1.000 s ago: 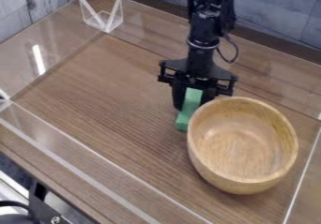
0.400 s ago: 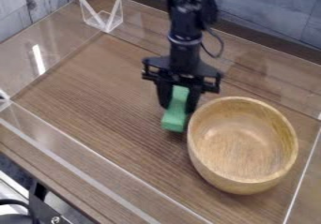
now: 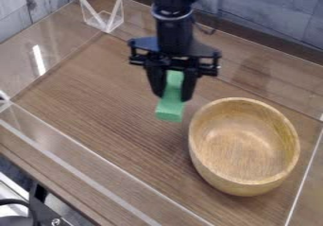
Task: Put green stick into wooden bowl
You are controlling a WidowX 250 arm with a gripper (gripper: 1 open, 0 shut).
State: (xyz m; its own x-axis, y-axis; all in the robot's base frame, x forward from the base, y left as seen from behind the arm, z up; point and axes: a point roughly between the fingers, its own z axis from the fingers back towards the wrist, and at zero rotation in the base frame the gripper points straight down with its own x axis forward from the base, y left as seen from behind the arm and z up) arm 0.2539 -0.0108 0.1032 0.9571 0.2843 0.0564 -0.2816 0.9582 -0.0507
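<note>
Jaws (image 3: 172, 86) look pinched around the green stick (image 3: 169, 105), which hangs between them with its lower end pointing down, just beside the wooden bowl (image 3: 244, 146) on the side toward the table's left edge. The bowl sits near the right edge of the table (image 3: 108, 126). To carry this well, keep the stick high enough to pass over the thick rim, move it sideways until it is over the bowl's middle, then lower it inside before spreading the jaws. Opening over the rim could tip it outside.

1 green stick (image 3: 169, 105) in the hand (image 3: 168, 77), near the wooden bowl (image 3: 243, 147)
</note>
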